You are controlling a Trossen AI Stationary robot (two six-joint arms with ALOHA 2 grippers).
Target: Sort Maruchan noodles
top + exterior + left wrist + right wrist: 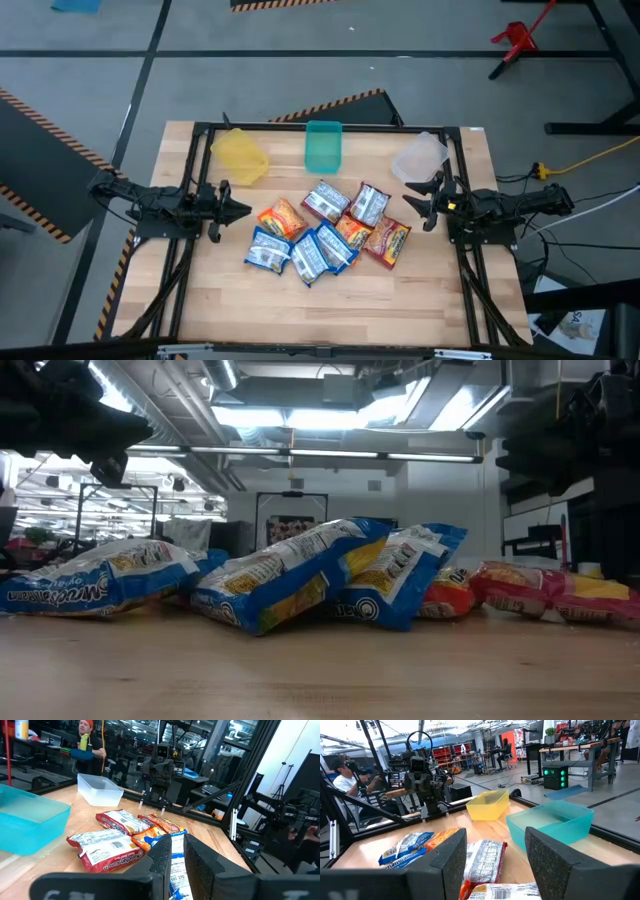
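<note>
The right gripper (412, 203) hovered at right centre of the high view, its dark fingers spread with nothing between them. The left gripper (243, 209) waited at left centre, fingers nearly pressed together and empty. Between them, in mid-frame, the glossy flat Maruchan noodle packets (328, 236), blue-and-white, orange and red-silver, lay overlapping in one pile. Beyond stood the yellow plastic bin (240, 156), the teal plastic bin (323, 146) and the clear plastic bin (420, 158). Taking an outer, uncovered packet by its edge looked wisest.
</note>
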